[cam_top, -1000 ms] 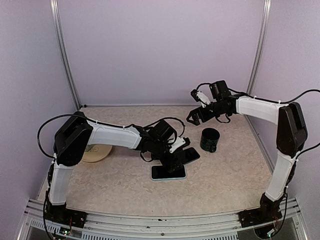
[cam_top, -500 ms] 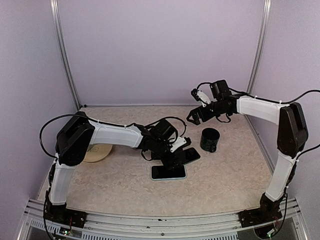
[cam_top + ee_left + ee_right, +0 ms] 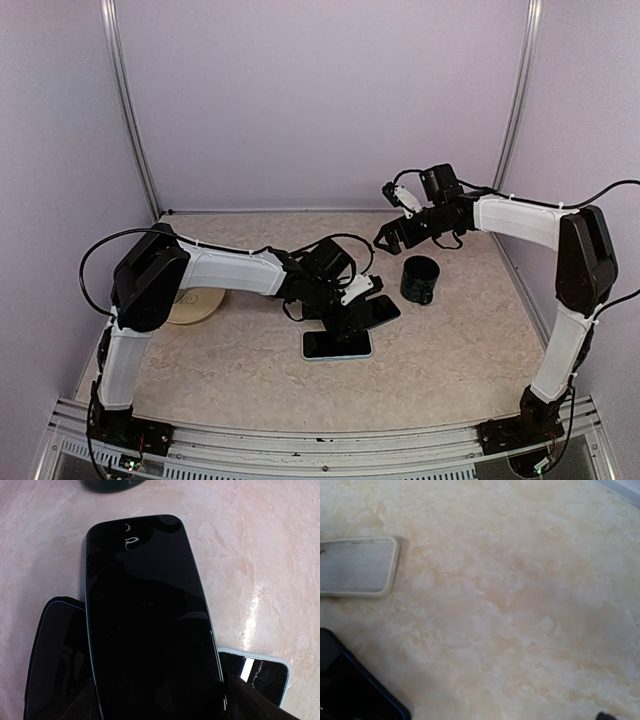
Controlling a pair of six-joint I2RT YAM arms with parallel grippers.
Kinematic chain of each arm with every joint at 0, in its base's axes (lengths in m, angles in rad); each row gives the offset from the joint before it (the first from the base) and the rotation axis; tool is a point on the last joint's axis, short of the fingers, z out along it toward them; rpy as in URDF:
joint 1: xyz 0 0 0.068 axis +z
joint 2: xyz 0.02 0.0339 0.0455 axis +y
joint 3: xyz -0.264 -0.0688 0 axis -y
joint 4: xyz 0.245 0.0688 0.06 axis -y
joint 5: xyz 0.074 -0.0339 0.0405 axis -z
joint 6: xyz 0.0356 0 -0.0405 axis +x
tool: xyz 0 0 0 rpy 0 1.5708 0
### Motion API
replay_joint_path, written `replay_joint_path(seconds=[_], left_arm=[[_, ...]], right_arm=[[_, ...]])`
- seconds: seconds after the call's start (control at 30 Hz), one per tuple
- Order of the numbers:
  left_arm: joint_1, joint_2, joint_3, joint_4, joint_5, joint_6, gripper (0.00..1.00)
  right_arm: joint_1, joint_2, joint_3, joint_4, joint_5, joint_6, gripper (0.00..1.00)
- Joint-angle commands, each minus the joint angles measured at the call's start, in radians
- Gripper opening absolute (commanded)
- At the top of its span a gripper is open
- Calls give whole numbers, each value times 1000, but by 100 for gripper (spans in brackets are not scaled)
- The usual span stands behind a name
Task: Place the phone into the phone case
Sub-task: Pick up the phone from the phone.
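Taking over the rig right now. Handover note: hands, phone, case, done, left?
Left hand: low over the black phone, which overlaps a blue-edged phone and a light-edged phone; grip unclear.
Right hand: open, empty, raised away from the phones.
Phone case: pale, flat on the table, looks empty; seen only in the right wrist view.
Done: nothing cased yet.
Left: lift the black phone off the pile, carry it to the case, seat it.
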Motion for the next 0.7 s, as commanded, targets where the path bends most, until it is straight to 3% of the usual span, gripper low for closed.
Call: replay_joint_path(seconds=[0.0, 0.2, 0.33, 0.67], left_arm=[[-9, 36, -39, -26, -14, 7, 93], [-5, 25, -41, -23, -21, 13, 99], [0, 31, -28, -37, -7, 21, 97], [12, 54, -10, -60, 16, 6, 68]], right_arm=[[16, -59, -31, 25, -9, 16, 100], [16, -70, -44, 29, -5, 19, 100], [16, -76, -49, 31, -6, 21, 100], [18, -89, -62, 33, -2, 23, 100]])
